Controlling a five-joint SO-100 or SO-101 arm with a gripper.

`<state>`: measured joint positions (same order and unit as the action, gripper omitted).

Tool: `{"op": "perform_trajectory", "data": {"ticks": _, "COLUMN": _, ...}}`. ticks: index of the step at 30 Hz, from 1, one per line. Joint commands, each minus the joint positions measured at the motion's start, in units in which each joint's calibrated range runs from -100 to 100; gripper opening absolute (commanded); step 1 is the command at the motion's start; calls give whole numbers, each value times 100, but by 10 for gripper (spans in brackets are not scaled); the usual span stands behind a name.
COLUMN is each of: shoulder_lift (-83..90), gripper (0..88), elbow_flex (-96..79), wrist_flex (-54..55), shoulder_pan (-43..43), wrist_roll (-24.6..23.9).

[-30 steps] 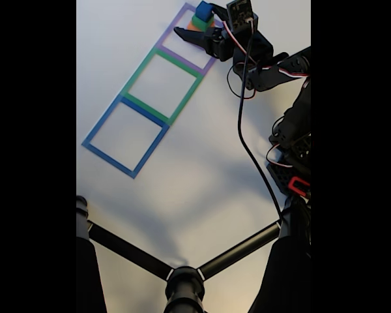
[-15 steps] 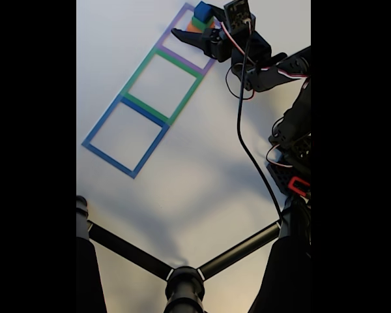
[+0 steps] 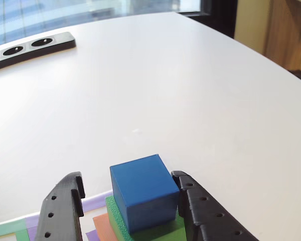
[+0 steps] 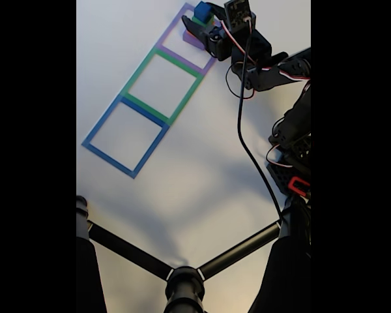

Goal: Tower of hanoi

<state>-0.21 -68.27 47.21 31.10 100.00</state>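
The tower of hanoi stands stacked at the bottom of the other view: the blue cube (image 3: pixel 143 193) sits on the green block (image 3: pixel 155 232), with corners of the orange block (image 3: pixel 106 226) and the purple block (image 3: pixel 93 235) showing beneath. My gripper (image 3: pixel 128 179) is open and straddles the blue cube. Its right finger (image 3: pixel 200 211) is close against the cube's side, while its left finger (image 3: pixel 65 208) stands a gap away. In the fixed view the gripper (image 4: pixel 197 21) is at the top, over the stack, with the blue cube (image 4: pixel 201 10) showing beside it.
A black power strip (image 3: pixel 32 46) lies at the far left of the white table (image 3: pixel 190 90). Taped purple (image 4: pixel 173 25), green (image 4: pixel 141 72) and blue (image 4: pixel 102 120) square outlines run in a diagonal row. Black tripod legs (image 4: pixel 182 280) cross the bottom, and the arm's cable (image 4: pixel 244 130) hangs at right.
The outstretched lower finger has swung in toward the stack, narrowing the jaw opening around the blue cube. The blocks have not moved.
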Motion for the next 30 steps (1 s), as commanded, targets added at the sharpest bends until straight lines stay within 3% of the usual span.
{"op": "perform_trajectory", "data": {"ticks": 1, "shoulder_lift": 406, "gripper": 149, "elbow_flex": 135, "wrist_flex": -79, "shoulder_pan": -125, "wrist_roll": 0}}
{"op": "perform_trajectory", "data": {"ticks": 30, "shoulder_lift": 590, "gripper": 50, "elbow_flex": -256, "wrist_flex": -111, "shoulder_pan": -57, "wrist_roll": 0}}
